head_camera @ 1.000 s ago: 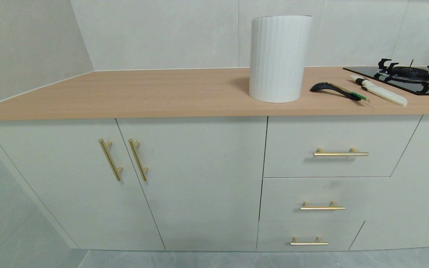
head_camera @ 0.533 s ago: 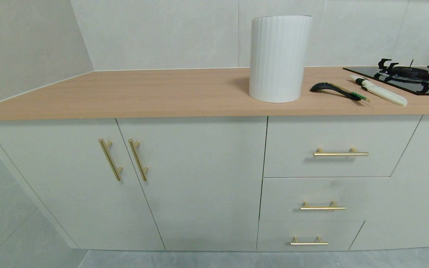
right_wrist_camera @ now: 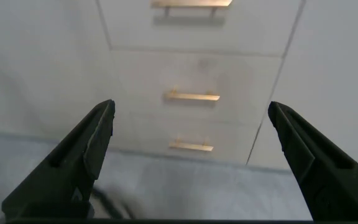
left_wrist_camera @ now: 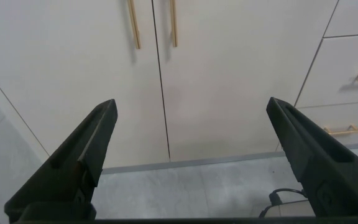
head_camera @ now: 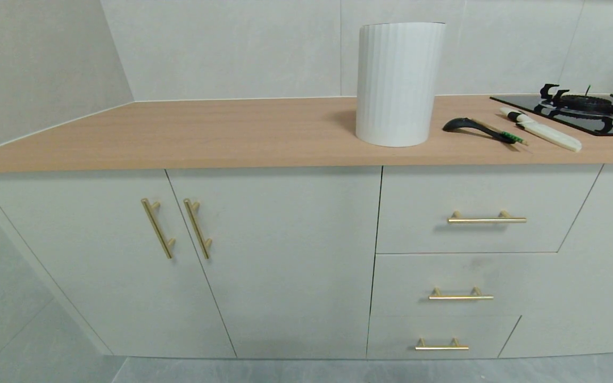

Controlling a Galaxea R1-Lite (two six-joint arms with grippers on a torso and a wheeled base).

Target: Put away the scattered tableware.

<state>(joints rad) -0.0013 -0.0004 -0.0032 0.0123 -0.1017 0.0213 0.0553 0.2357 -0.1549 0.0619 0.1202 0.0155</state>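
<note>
Tiled kitchen corner, wooden desk (head_camera: pixel 205 133) topping pale cabinets. Left gripper (left_wrist_camera: pixel 190 104) hanging low, spread wide, empty, facing cabinet doors (left_wrist_camera: pixel 229 74). Right gripper (right_wrist_camera: pixel 190 106) likewise spread and empty, facing drawers (right_wrist_camera: pixel 191 74). Left is likely still waiting, right already moving. Black spoon (head_camera: pixel 474 127) and white utensil (head_camera: pixel 546 135) lying loose on desk, between ribbed white canister (head_camera: pixel 397 82) and gas hob (head_camera: pixel 586 106). Canister standing upright just beside them, probably serving as holder.

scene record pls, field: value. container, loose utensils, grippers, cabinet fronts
container: white ribbed holder, upright on the counter
loose utensils: black spoon, chopsticks, cream utensil, all lying on the counter between the holder and the hob
spoon/chopsticks: overlapping
left gripper: open, empty, facing the cupboard doors
right gripper: open, empty, facing the drawers
cabinet fronts: all shut
</note>
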